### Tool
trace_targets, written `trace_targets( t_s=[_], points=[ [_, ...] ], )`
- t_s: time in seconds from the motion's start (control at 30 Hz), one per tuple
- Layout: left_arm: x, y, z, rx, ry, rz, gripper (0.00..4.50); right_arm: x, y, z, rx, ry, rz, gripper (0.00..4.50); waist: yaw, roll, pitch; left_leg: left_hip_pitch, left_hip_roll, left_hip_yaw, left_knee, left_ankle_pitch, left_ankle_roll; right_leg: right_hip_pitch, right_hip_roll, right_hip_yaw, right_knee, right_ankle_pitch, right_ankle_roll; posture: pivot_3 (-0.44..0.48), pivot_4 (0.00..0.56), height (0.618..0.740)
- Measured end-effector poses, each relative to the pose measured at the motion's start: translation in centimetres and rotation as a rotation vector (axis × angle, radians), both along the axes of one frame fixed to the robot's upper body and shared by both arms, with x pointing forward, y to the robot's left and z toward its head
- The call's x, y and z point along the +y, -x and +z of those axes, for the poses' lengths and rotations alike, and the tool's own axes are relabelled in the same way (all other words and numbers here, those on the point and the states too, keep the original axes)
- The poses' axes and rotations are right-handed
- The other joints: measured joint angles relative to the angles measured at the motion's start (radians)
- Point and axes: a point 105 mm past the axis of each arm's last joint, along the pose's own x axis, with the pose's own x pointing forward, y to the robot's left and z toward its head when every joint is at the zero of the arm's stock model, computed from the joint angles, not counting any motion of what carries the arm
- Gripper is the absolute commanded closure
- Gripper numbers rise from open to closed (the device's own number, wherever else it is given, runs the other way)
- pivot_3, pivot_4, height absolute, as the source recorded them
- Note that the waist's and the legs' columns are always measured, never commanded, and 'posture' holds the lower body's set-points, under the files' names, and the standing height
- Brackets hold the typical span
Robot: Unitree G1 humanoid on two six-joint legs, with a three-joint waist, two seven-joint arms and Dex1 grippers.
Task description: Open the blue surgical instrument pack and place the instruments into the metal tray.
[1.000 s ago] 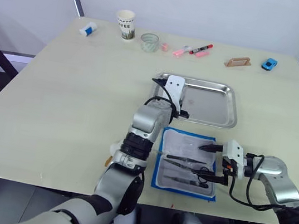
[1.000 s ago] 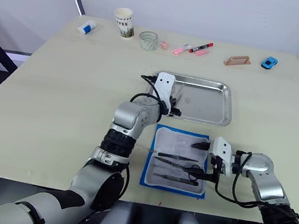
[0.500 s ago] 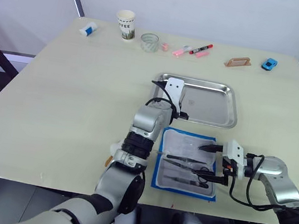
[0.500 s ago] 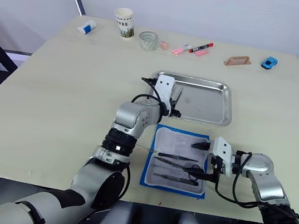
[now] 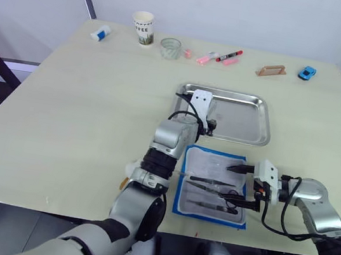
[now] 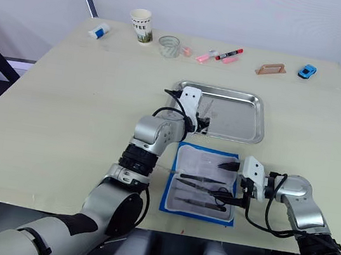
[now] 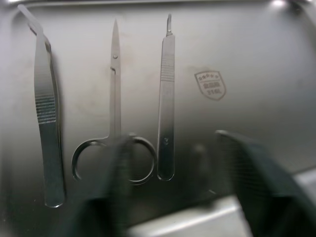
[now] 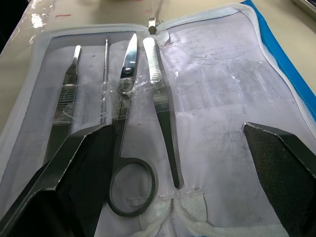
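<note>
Where it lies unzipped, blue surgical instrument pack (whitish lining), right gripper fingers spread above

Metal tray behind open pack; instruments in both.

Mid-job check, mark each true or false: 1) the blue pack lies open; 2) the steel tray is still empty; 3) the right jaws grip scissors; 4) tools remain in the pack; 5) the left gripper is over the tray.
1) True: the bright-blue fabric instrument pack lies open.
2) False: the shiny rectangular metal tray holds tweezers, small scissors and a scalpel handle.
3) False: the right gripper is open, holding nothing.
4) True: large scissors and other slim tools remain.
5) True: the left gripper is over the tray.
</note>
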Motion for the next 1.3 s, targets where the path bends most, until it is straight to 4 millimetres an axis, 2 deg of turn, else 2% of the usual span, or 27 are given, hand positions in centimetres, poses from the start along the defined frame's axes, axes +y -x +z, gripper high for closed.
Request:
trace_targets(
  t_s=[0.1,0.17,0.23,0.37,0.47,0.67,1.03,1.3],
  points=[
    [-0.3,0.1,0.3,-0.009,0.006,-0.022,0.04,0.0,0.0,0.0,-0.001,0.0,0.0,0.0,0.0,0.0,0.0,0.0,0.0,0.0,0.0,0.0,0.0,0.0,0.0,0.0,0.0,0.0,0.0,0.0,0.15,0.74],
    [-1.4,0.9,1.9,-0.071,0.08,-0.132,0.04,0.0,0.0,0.0,-0.001,-0.001,0.0,0.0,-0.001,0.0,0.0,0.0,0.0,0.0,0.0,0.0,-0.001,0.0,0.0,0.0,0.0,0.0,0.0,0.0,0.15,0.74],
    [-1.5,1.4,2.8,-0.114,0.115,-0.196,0.04,0.0,0.0,0.0,-0.001,-0.001,0.0,0.0,-0.001,0.001,0.0,0.0,0.0,0.0,0.0,0.001,-0.001,0.0,0.0,0.0,0.0,0.0,0.0,0.0,0.15,0.74],
    [-1.6,4.4,5.9,-0.258,0.267,-0.498,0.04,0.1,0.1,0.0,0.0,-0.001,0.002,0.0,-0.002,0.002,0.0,0.001,0.0,0.001,-0.001,0.001,-0.002,0.0,0.0,0.0,0.0,0.0,0.0,0.0,0.15,0.74],
    [-0.1,6.7,6.8,-0.315,0.301,-0.69,0.04,0.1,0.0,0.1,-0.003,0.0,0.004,0.0,-0.001,0.002,0.0,0.001,0.0,0.001,-0.001,0.001,-0.002,0.001,0.0,0.0,0.0,0.0,0.0,0.0,0.15,0.74],
    [2.7,10.6,4.6,-0.274,0.238,-0.991,0.04,0.1,0.0,0.1,-0.004,-0.001,0.005,0.0,-0.002,0.002,0.001,0.002,0.001,0.0,-0.001,-0.001,0.001,0.001,0.0,0.0,-0.001,0.0,0.0,0.0,0.15,0.74],
    [9.0,13.7,2.0,-0.133,0.13,-1.139,0.04,0.0,0.3,0.1,0.0,-0.003,-0.01,0.0,0.0,0.003,0.001,0.002,0.001,0.0,-0.001,-0.002,0.003,0.001,0.0,0.0,-0.001,-0.001,0.0,0.0,0.15,0.74],
    [12.4,14.8,2.0,-0.097,0.057,-1.175,0.04,-0.3,0.5,0.0,0.001,0.005,-0.019,0.0,0.001,0.003,0.001,0.001,0.001,0.001,-0.001,-0.002,0.003,0.0,0.0,0.0,-0.001,-0.001,0.0,0.0,0.15,0.74]
  ],
)
